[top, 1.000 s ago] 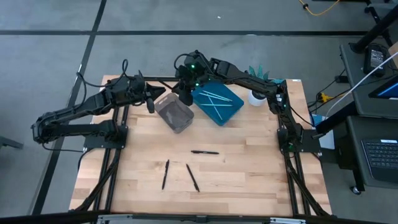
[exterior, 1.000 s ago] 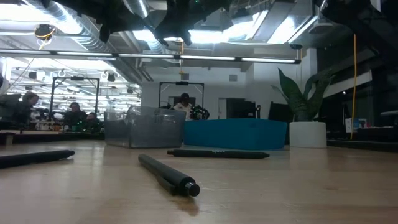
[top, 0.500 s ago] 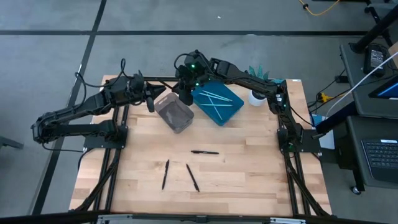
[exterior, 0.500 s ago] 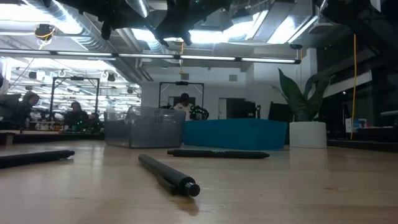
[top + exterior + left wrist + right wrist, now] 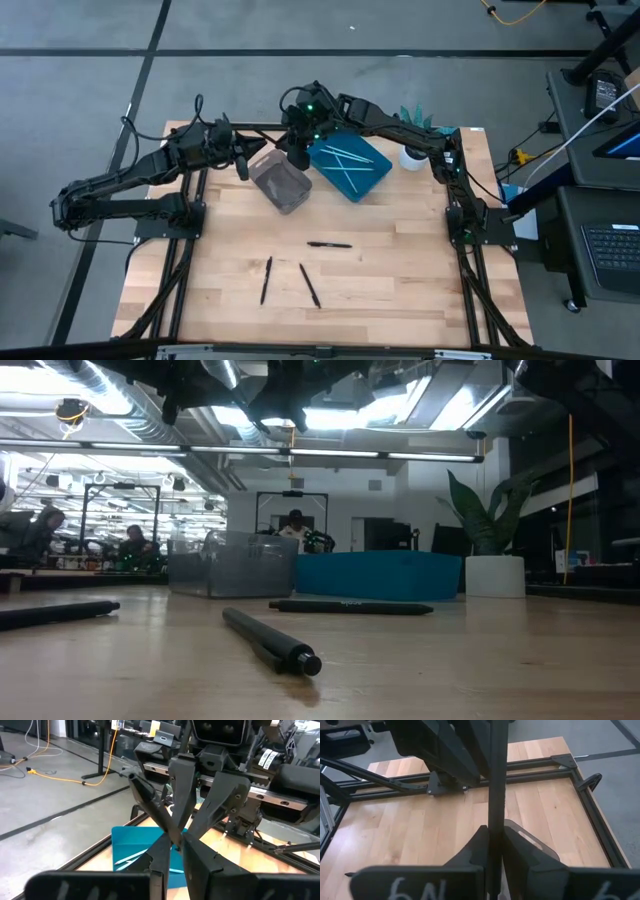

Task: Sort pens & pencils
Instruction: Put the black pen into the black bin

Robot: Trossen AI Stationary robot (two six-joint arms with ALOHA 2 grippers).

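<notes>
The right claw (image 5: pixel 297 152) sits in the upper middle of the high view, over the grey bin (image 5: pixel 281 182). In the right wrist view it is pinched tight on a black stick (image 5: pixel 495 795) that runs straight up the frame. The left claw (image 5: pixel 241 160) is just left of the grey bin. In the left wrist view its fingers (image 5: pixel 161 855) are closed on the same black stick (image 5: pixel 150 809), which leans toward the upper left of the frame.

The blue tray (image 5: pixel 350 166) right of the grey bin holds the light blue sticks (image 5: pixel 346 157). Three more black sticks (image 5: pixel 329 244) lie flat on the counter (image 5: pixel 400 280) in the lower middle of the high view.

The step looks like dropping the black sticks into the grey bin. To do it well, one claw should have a firm hold before the other lets go, so the stick does not fall. The two claws are close together, so they should move gently to avoid a bump.
</notes>
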